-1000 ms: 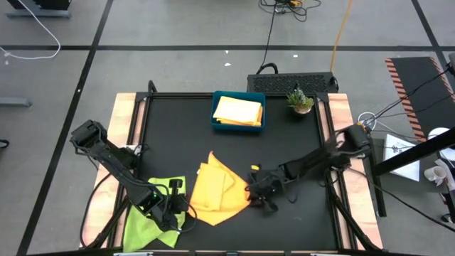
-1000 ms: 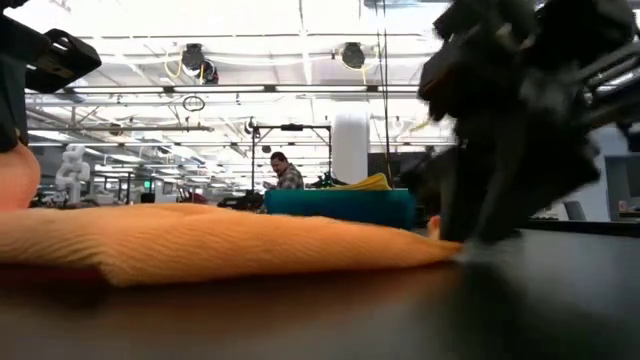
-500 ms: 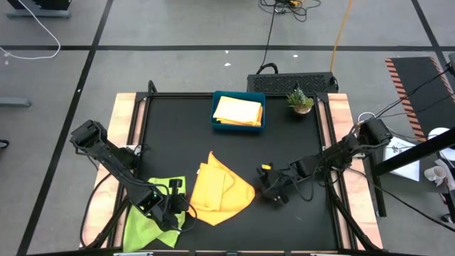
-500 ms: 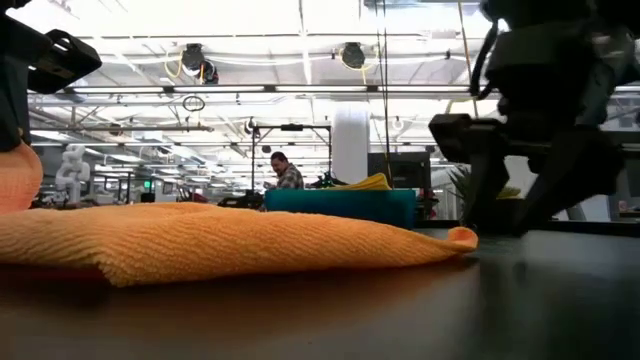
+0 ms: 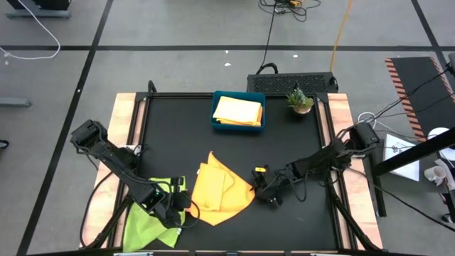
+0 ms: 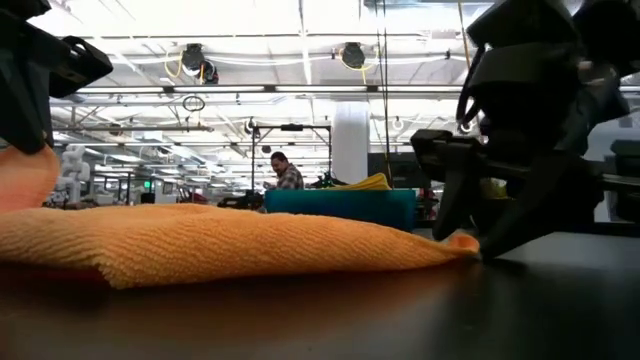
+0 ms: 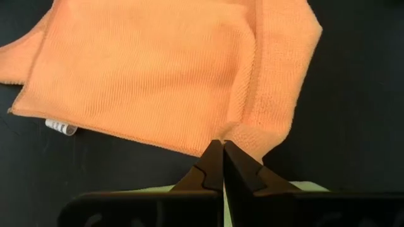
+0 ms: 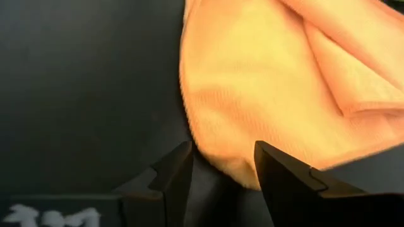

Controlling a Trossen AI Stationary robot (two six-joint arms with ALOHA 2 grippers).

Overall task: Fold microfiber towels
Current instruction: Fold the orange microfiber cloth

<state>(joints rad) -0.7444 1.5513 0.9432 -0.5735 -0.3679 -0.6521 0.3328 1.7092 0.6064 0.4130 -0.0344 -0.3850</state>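
Observation:
An orange towel (image 5: 220, 186) lies loosely folded in the middle of the black table, toward the near edge. My left gripper (image 5: 183, 206) is shut on its near-left part, and that end rises off the table (image 6: 18, 178). My right gripper (image 5: 259, 190) is open at the towel's right corner (image 8: 222, 165), one finger on either side of it; I cannot tell whether they touch it. A lime green towel (image 5: 146, 224) lies under my left arm at the near-left corner. A yellow towel (image 5: 238, 110) lies folded in the blue tray (image 5: 216, 122) at the far edge. My left gripper pinches the orange towel's near edge (image 7: 235, 129) between its two shut fingers, where a folded-over flap meets the flat layer. The fingers come slanting down from the near left. That end is raised and the remainder lies on the table.
A small potted plant (image 5: 300, 100) stands at the far right of the table, beside the tray. The black table top is bare to the right of the towel and along the far left. People and racks show in the room beyond the table.
My right gripper has drawn back from the towel's right corner toward the table's right edge, rolled its wrist, then come back to that corner. The corner now curls up a little off the table. My left gripper has kept still.

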